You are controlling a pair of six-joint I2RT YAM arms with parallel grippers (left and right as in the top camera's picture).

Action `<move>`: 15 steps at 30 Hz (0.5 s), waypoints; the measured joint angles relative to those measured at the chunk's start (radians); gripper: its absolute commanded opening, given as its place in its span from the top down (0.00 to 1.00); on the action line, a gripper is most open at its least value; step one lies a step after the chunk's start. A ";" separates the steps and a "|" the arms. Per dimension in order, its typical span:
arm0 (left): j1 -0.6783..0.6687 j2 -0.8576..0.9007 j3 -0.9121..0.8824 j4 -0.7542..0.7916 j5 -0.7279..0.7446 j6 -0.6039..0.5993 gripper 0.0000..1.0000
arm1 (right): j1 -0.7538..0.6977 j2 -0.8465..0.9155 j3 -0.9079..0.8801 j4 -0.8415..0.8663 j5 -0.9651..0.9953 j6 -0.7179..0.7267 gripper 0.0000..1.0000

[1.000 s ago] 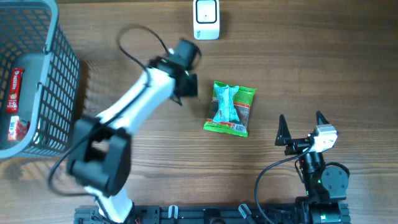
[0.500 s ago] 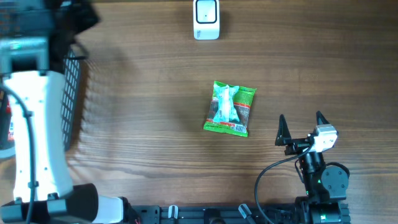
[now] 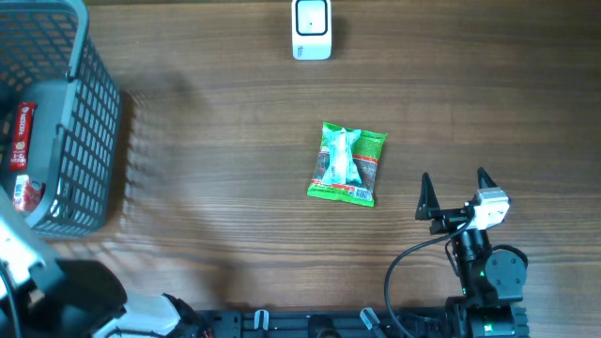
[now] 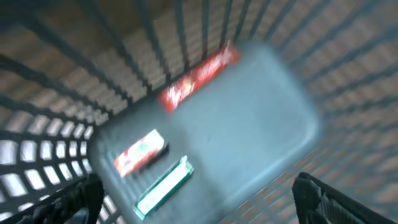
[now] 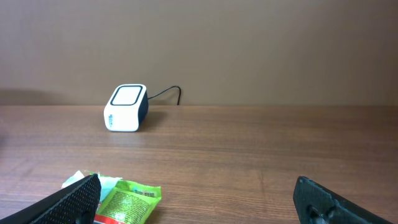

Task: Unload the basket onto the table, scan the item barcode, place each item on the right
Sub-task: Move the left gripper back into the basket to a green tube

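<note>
Overhead, the right pincer (image 3: pixel 454 183) stands released, its two black fingertips spread wide with nothing between them and touching nothing. It sits well apart from the scanner (image 3: pixel 311 28), nearer the robot's base and off to the scanner's right. The right wrist view agrees: the right pincer (image 5: pixel 196 183) is empty, with the scanner (image 5: pixel 126 107) ahead and to the left.

The left wrist view is blurred, but the left pincer (image 4: pixel 196 186) shows both fingertips at the lower corners, wide apart and holding nothing. It hangs over the basket (image 4: pixel 62 81).

The basket (image 3: pixel 94 94) stands far to the left of the scanner. From above, a red bar (image 3: pixel 21 136) and a red-and-white pack (image 3: pixel 23 192) lie on its grey floor. The left wrist view shows the red bar (image 4: pixel 199 74), the red-and-white pack (image 4: pixel 140 152) and a green-edged pack (image 4: pixel 163 186) beside it.

The green packet (image 3: pixel 347 164), with a small pale blue packet on top, lies flat on the table (image 3: pixel 207 188), toward the robot from the scanner and slightly right, between the scanner and the right pincer. Its edge shows low in the right wrist view (image 5: pixel 124 199).

The left arm (image 3: pixel 66 296) is mostly out of view overhead, a blur far left of the scanner. The right arm (image 3: pixel 488 268) sits folded over its base.
</note>
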 measured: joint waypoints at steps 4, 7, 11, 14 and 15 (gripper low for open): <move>0.000 0.072 -0.145 -0.003 0.000 0.075 0.08 | 0.000 0.000 0.000 0.000 0.000 0.000 0.00; 0.001 0.097 -0.250 0.003 0.001 0.101 0.10 | 0.000 0.000 0.000 0.000 0.000 0.000 0.00; 0.011 0.117 -0.346 0.058 0.001 0.145 0.10 | 0.000 0.000 0.000 0.000 0.000 0.000 0.00; 0.034 0.137 -0.421 0.113 0.000 0.173 0.10 | 0.000 0.000 0.000 0.000 0.000 0.000 0.00; 0.040 0.138 -0.438 0.131 0.000 0.179 0.10 | 0.000 0.000 0.000 0.000 0.000 0.000 0.00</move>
